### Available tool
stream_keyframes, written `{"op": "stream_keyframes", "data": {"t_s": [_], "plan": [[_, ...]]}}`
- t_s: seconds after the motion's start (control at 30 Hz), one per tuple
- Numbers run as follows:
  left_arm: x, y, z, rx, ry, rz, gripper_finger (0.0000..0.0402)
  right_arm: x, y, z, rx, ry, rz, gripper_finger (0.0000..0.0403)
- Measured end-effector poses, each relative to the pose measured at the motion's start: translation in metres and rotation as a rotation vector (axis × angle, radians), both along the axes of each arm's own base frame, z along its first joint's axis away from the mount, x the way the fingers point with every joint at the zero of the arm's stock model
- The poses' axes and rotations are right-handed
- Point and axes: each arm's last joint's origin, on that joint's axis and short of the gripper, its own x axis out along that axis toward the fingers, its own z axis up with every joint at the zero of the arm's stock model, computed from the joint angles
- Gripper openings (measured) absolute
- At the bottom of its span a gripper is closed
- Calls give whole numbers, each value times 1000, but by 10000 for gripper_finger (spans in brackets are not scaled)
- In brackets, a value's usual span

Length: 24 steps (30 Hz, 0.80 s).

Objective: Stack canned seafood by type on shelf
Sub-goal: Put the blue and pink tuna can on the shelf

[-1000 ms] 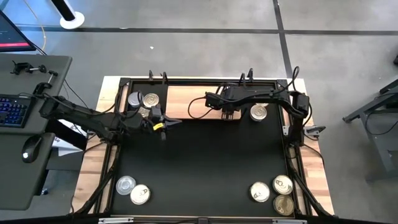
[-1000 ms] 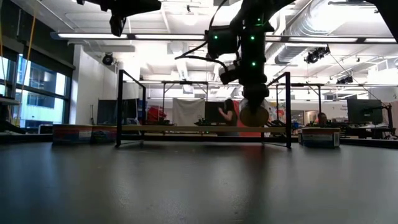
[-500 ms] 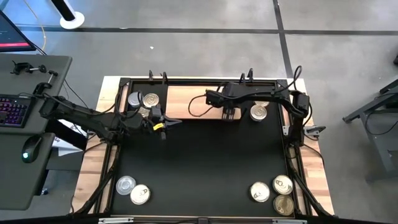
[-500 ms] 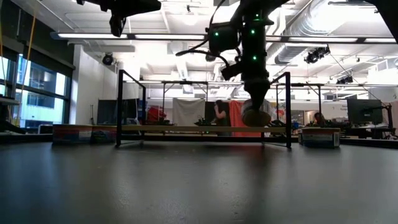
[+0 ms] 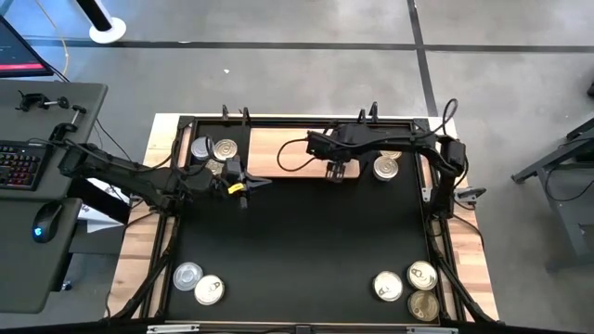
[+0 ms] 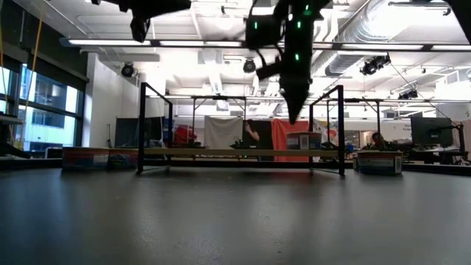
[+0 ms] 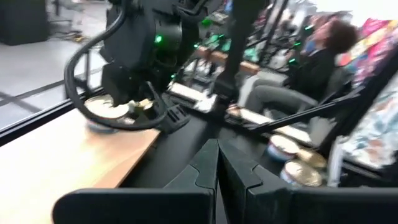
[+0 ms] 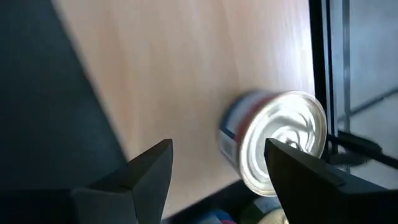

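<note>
1. Black mat (image 5: pixel 306 232) covers most of your worktop; loose tins wait at its near corners, two on the left (image 5: pixel 198 282) and three on the right (image 5: pixel 409 288).
2. Pale wood shelf (image 5: pixel 278 148) runs along the far edge, with three tins (image 5: pixel 213 148) grouped on the mat beyond its left end and one silver-lidded tin (image 5: pixel 386 168) standing alone toward the right.
3. Your right pincer (image 5: pixel 339 172) hangs over the shelf's front edge just left of that lone tin, fingers (image 8: pixel 152 168) spread with nothing between them; its wrist view shows the tin free on the wood beside the frame rail.
4. Your left pincer (image 5: pixel 243 184) sits by the left group, fingers pressed together and empty.
5. Risk: swing the right arm back carelessly and you may clip the lone tin, since it stands so near. Types could also get mixed, as the lids look alike from above.
</note>
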Motion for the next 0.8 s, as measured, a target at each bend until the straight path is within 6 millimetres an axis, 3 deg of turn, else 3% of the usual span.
{"op": "stream_keyframes", "data": {"t_s": [0.27, 0.37, 0.47, 0.6, 0.7, 0.8], "plan": [[2, 5, 3, -17, -24, -94, 0, -15, 47, 55, 177, -273, 49, 242], [2, 7, 2, -5, -20, -92, 0, -27, 76, 60, 260, -312, 79, 228], [2, 7, 2, 5, -18, -108, 0, -48, 111, 48, 313, -278, 74, 188], [2, 6, 2, 25, -14, -117, 0, -97, 145, 17, 414, -177, -12, 101], [2, 8, 2, 36, -13, -111, 0, -138, 148, -4, 418, -137, -170, 23], [3, 12, 3, 36, -19, -92, 0, -168, 129, -19, 319, -218, -433, 15]]}}
